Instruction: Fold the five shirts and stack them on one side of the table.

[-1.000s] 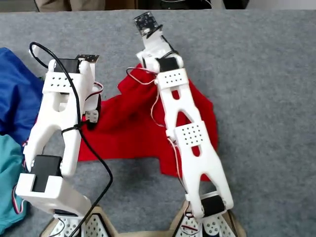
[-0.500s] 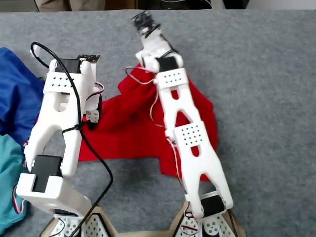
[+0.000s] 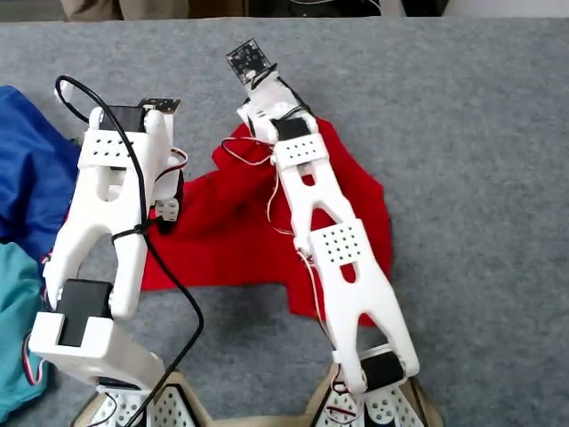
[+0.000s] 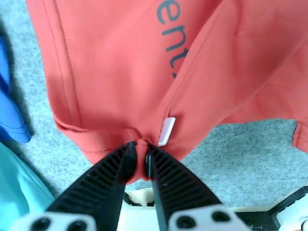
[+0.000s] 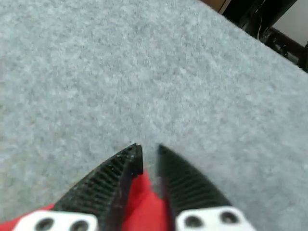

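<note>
Teal shirt: the teal shirt (image 3: 12,325) lies at the counter's near left edge, beside the left arm's base.
Left end effector: the left end effector (image 4: 137,153) is clamped on a bunched fold at the red shirt's hem, next to a white tag (image 4: 166,131).
Red shirt: the red shirt (image 3: 227,236) is spread crumpled in the middle of the counter (image 3: 471,133), between and beneath both arms, its left edge near the blue shirt.
Blue shirt: the blue shirt (image 3: 31,178) lies heaped at the left edge, just beyond the teal one.
Right end effector: the right end effector (image 5: 149,151) is at the red shirt's far edge, its fingers nearly together with red cloth pinched between them, grey counter beyond.
</note>
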